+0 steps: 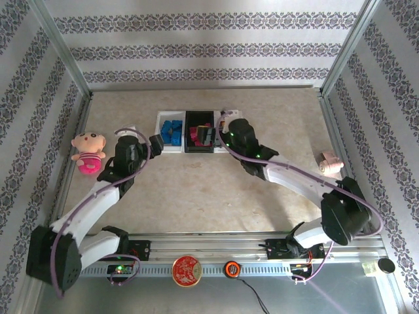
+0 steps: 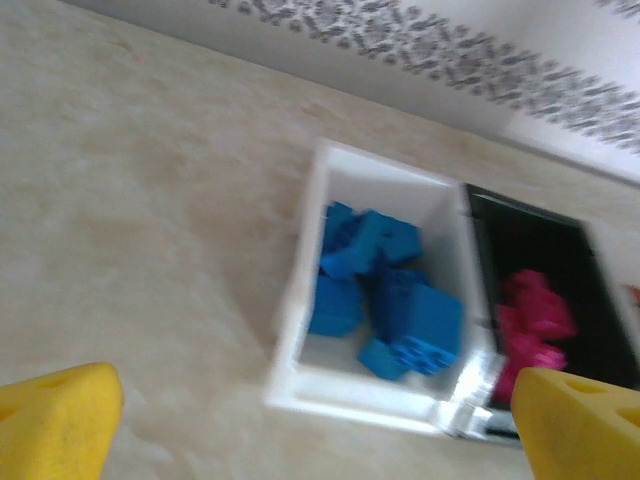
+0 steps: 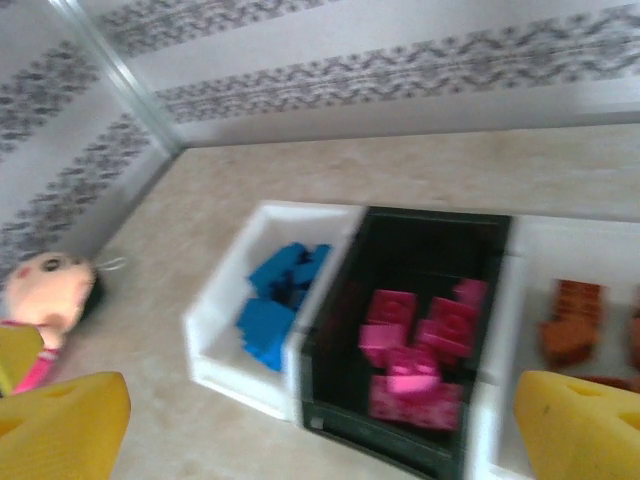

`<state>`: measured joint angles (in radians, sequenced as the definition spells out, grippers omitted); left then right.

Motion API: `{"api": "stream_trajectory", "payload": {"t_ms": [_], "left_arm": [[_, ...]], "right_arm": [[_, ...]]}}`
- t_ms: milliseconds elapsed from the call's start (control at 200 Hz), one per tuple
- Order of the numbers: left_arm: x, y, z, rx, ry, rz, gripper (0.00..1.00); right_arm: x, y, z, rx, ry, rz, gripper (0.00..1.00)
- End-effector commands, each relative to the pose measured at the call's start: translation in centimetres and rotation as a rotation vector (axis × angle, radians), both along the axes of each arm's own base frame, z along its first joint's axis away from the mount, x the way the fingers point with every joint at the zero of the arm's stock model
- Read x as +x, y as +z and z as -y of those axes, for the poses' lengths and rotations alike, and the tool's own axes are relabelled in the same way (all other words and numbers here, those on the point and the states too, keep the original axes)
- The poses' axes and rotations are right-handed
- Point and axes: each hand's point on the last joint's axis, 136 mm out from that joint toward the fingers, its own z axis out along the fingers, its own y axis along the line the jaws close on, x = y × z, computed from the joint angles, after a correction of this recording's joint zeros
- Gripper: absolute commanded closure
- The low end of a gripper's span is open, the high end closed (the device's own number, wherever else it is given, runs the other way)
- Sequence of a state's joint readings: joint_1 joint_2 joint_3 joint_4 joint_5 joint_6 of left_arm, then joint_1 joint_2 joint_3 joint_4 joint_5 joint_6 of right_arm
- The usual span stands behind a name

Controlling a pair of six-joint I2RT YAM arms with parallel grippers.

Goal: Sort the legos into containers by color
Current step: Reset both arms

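Observation:
Three joined containers stand at the back middle of the table. The left white bin (image 1: 162, 133) (image 2: 300, 380) holds blue legos (image 1: 173, 132) (image 2: 385, 295). The black bin (image 1: 190, 148) (image 3: 400, 445) holds magenta-pink legos (image 1: 200, 136) (image 3: 420, 345). The right white bin (image 3: 490, 420) holds orange legos (image 3: 570, 320); in the top view my right arm covers most of it. My left gripper (image 1: 156, 145) (image 2: 320, 430) is open and empty, just left of and in front of the blue bin. My right gripper (image 1: 229, 131) (image 3: 320, 430) is open and empty above the bins' right end.
A pink plush doll (image 1: 88, 152) (image 3: 45, 290) lies at the left wall. A pink-white roll (image 1: 330, 162) lies at the right wall. Metal frame posts and patterned walls close the table on three sides. Bare tabletop stretches in front of the bins.

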<state>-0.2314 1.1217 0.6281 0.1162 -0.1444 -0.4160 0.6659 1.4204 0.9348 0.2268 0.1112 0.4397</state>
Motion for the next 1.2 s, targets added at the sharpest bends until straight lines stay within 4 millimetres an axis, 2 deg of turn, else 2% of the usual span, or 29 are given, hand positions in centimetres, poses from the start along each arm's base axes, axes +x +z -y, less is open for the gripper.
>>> {"api": "stream_trajectory", "payload": {"t_ms": [0, 95, 190, 275, 315, 410, 490, 545, 610, 670, 770, 859, 919, 994, 1094, 1194], "left_arm": [[3.3, 1.7, -3.7, 0.202, 0.053, 0.109, 0.0], [4.4, -1.4, -6.0, 0.33, 0.039, 0.011, 0.0], [4.0, -4.7, -7.8, 0.39, 0.029, -0.067, 0.0], [3.5, -7.2, -7.8, 0.362, -0.007, -0.066, 0.0], [3.4, -7.7, -7.3, 0.347, -0.023, -0.028, 0.0], [3.9, -7.1, -5.9, 0.303, -0.081, 0.054, 0.0], [3.2, -8.7, -4.8, 0.301, -0.138, 0.09, 0.0], [3.2, -8.6, -4.5, 0.312, -0.142, 0.184, 0.01], [3.3, -9.5, -5.5, 0.299, -0.101, 0.071, 0.01], [3.6, -9.1, -5.8, 0.308, -0.075, 0.115, 0.01], [2.9, -8.9, -8.0, 0.324, 0.07, 0.105, 0.01], [2.8, -8.9, -8.1, 0.32, 0.076, 0.105, 0.01], [2.9, -8.8, -8.0, 0.324, 0.07, 0.121, 0.01], [3.0, -8.9, -7.8, 0.322, 0.058, 0.108, 0.01], [3.0, -8.9, -7.6, 0.323, 0.048, 0.112, 0.01], [3.1, -9.0, -7.5, 0.323, 0.039, 0.107, 0.01]], "right_arm": [[0.5, -1.6, 4.4, -0.076, -0.143, 0.022, 0.02], [-0.1, -2.3, 7.8, -0.095, -0.233, -0.015, 0.02], [-0.6, -2.0, 11.0, -0.083, -0.317, 0.0, 0.02], [-1.0, -1.8, 13.3, -0.061, -0.368, 0.008, 0.02], [-1.1, -1.7, 14.3, -0.062, -0.386, 0.007, 0.02], [-1.2, -1.5, 16.5, -0.068, -0.435, 0.014, 0.02], [-1.3, -1.6, 18.6, -0.1, -0.484, 0.028, 0.02], [-1.5, -1.7, 19.2, -0.149, -0.459, 0.061, 0.02], [-1.6, -2.0, 19.8, -0.244, -0.428, 0.099, 0.02], [-1.5, -3.0, 20.6, -0.347, -0.42, 0.121, 0.02], [-1.1, -5.8, 23.1, -0.472, -0.465, 0.093, 0.02], [-0.2, -8.3, 24.7, -0.463, -0.465, 0.048, 0.02], [0.5, -9.1, 25.7, -0.445, -0.481, 0.072, 0.02], [1.1, -10.0, 26.2, -0.402, -0.481, 0.108, 0.02], [2.0, -10.3, 25.3, -0.414, -0.417, 0.148, 0.02], [2.5, -11.3, 25.5, -0.396, -0.424, 0.158, 0.02]]}}
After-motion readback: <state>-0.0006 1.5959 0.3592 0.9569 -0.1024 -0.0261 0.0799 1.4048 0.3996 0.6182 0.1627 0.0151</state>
